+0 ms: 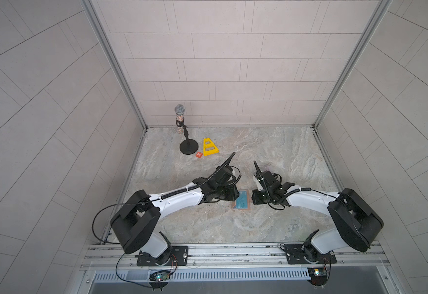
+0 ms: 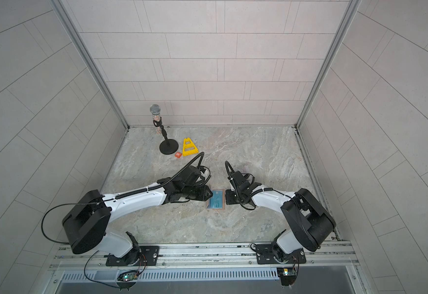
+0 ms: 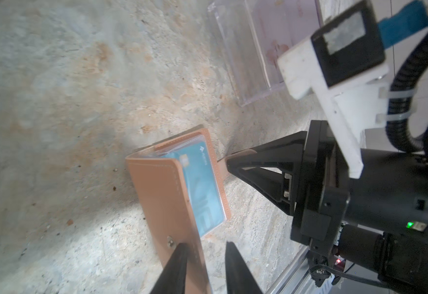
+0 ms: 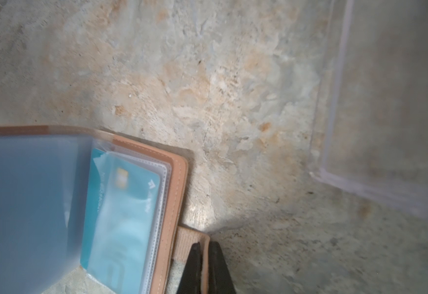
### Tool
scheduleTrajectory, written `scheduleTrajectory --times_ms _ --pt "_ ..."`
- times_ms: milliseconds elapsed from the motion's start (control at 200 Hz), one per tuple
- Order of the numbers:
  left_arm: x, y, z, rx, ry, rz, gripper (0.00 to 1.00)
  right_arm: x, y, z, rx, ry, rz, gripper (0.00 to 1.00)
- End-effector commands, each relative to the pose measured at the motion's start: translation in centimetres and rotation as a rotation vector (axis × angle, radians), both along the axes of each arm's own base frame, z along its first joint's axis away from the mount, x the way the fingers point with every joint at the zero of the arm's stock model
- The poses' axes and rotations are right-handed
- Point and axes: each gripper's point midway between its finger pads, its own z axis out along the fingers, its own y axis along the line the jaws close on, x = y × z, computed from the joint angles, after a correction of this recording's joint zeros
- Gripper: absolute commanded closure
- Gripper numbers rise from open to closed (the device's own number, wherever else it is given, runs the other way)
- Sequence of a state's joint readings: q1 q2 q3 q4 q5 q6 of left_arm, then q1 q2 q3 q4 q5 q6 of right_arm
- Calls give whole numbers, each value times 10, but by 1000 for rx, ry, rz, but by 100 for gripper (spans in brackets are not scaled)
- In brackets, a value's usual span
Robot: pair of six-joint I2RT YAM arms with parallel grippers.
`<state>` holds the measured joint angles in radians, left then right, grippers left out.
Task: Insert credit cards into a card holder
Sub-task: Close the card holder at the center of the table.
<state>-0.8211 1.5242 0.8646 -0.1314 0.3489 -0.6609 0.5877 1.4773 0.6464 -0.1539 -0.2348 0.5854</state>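
The holder (image 4: 178, 178) is pictured half-open on the counter (image 3: 55, 101), a teal card (image 3: 205, 198) sleeved inside, its strap tab (image 4: 185, 239) pinched by the right hand (image 4: 204, 245). The left hand (image 3: 205, 243) is parted around its cover (image 3: 157, 198). Limp, light leather is judged best gripped by its edges.

The counter (image 1: 258, 152) is marbled grey and beige with rust-orange blotches. The holder (image 3: 157, 193) is tan-pink with paler stitching along its edges, a silver snap (image 3: 171, 240) and clear sleeves (image 4: 163, 193) with dotted seams. In the sleeves, a light blue card (image 4: 131, 203) bears a gold chip (image 4: 121, 178) and a white logo (image 4: 152, 183); a teal card (image 4: 97, 165) shows behind it. The stand (image 3: 243, 51) is clear; something pale pink with reddish marks shows through it. The tile (image 1: 199, 155) is orange with a white R. The frame (image 1: 210, 147) is yellow. The microphone (image 1: 179, 110) has a silver mesh head, a speckled body and a black base. The left arm (image 1: 177, 199) and right arm (image 1: 307, 199) are white with black joints. The walls (image 1: 233, 63) are pale grey tiles.
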Motion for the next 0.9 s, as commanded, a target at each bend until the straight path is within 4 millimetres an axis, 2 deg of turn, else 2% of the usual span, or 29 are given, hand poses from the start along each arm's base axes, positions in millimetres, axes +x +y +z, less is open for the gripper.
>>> scheduleTrajectory --times_ms 0,185,365,576,711,896 --pt "0 -24 13 -95 -14 -47 59 -5 -12 -4 -44 6 -30 100" --pt "-5 -39 9 -130 -5 -78 48 -5 -12 -1 -38 1 -34 100" --pt "-6 -46 -4 -140 20 -85 47 -11 -20 -2 -53 -3 -47 100" --pt "-6 -55 -5 -194 23 -104 55 -12 -23 1 -54 -12 -53 100" --pt "-6 -57 -6 -205 44 -93 73 -12 -25 2 -61 -17 -57 100" --pt "-7 -60 6 -251 24 -109 72 -12 -29 1 -80 -17 -59 100"
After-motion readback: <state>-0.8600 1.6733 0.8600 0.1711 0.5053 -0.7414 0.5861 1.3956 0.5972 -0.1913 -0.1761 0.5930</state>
